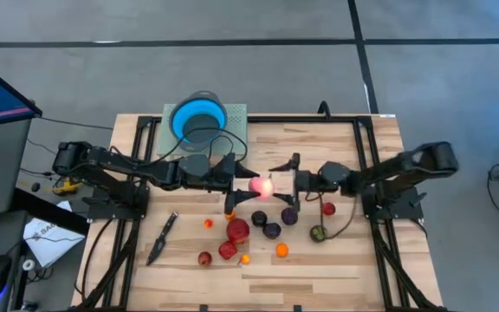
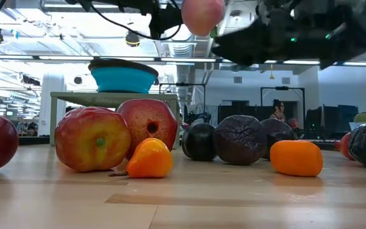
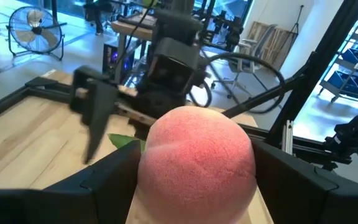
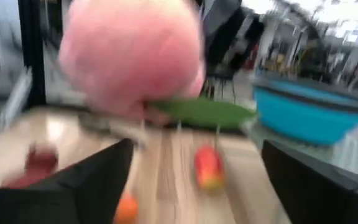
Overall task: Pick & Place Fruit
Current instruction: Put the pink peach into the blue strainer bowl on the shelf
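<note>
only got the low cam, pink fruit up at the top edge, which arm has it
Observer: The left gripper. Its wrist view shows the peach clamped between its two fingers.
Operator: right one gripping it too
Observer: No. The right gripper faces the peach from the other side with its fingers open.
Operator: where's the bowl from there
Observer: From above, the blue bowl sits at the table's far edge, behind the left arm.
</note>
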Robot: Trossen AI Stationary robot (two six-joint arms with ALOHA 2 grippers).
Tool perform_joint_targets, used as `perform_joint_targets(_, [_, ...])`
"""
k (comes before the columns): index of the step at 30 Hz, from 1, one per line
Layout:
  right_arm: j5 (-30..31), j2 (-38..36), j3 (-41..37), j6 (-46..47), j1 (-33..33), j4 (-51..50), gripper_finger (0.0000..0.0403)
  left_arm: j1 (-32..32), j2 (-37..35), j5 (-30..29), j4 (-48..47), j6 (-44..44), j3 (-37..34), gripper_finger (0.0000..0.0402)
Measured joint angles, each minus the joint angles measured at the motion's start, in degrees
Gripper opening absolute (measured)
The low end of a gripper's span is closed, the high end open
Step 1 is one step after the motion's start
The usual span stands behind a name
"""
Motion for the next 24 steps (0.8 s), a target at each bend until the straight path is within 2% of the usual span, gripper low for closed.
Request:
perform_joint_targets(5, [-2.09,13.86,0.34,5.00,-0.15,26.20,0.0395,-0.09,-0.15,0.94,2.35,3.12,0.08,0.0285])
perform_joint_targets(8, [-4.66,17.00,4.15,7.12,-0.32,23.23,0.0399,-0.02,0.01,1.57,3.08,4.82,0.00,0.0285])
perform_joint_targets(12, [-13.00,21.10,9.33,8.58,0.32,24.69,0.0400,0.01,-0.04,1.68,4.25,5.96,0.02,0.0285])
perform_joint_targets(17, [-12.10,20.42,9.76,8.25,0.46,25.63,0.0400,0.00,-0.02,1.96,4.11,5.97,0.02,0.0285])
perform_joint_targets(24, [-10.08,15.03,5.90,8.05,-0.11,25.67,0.0400,0.00,-0.13,2.40,4.53,7.45,0.04,0.0285])
